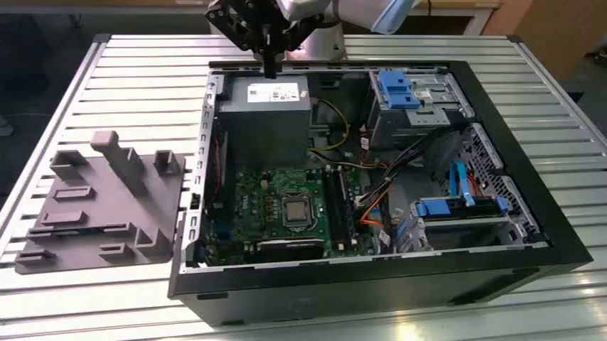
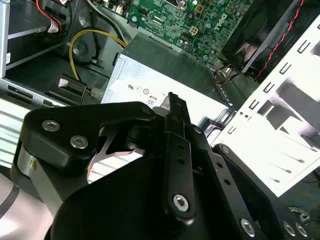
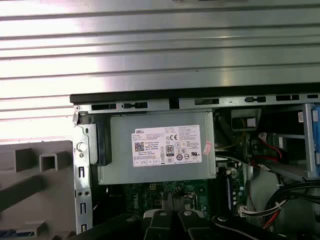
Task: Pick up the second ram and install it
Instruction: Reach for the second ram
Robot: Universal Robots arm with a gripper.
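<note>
1. Fingers [image 2: 176,130] of the gripper [image 1: 270,68] are drawn close together, and no board can be seen between them. The gripper hangs over the far rim of the open computer case [image 1: 379,288], above the grey power supply [image 1: 264,106].
2. The second ram cannot be picked out for certain. It may sit in the grey fixture [image 1: 95,206] on the tabletop [image 1: 142,64], beside the case at the exterior view's left, but the parts there are too small to tell.
3. Its place is judged to be the long black memory slots [image 1: 337,202] on the green motherboard [image 1: 280,206], beside the processor socket and well apart from the gripper.
4. Such a stick would likely be light, thin and stiff, yet fragile. Bending it, or pinching the chips or edge contacts, could harm it.
5. The safest hold is probably across the two flat faces near the middle of the upper long edge, with the contact edge left free and the board kept upright.
6. The smooth faces could slip under seating force, so the hold would need to be square and firm.
</note>
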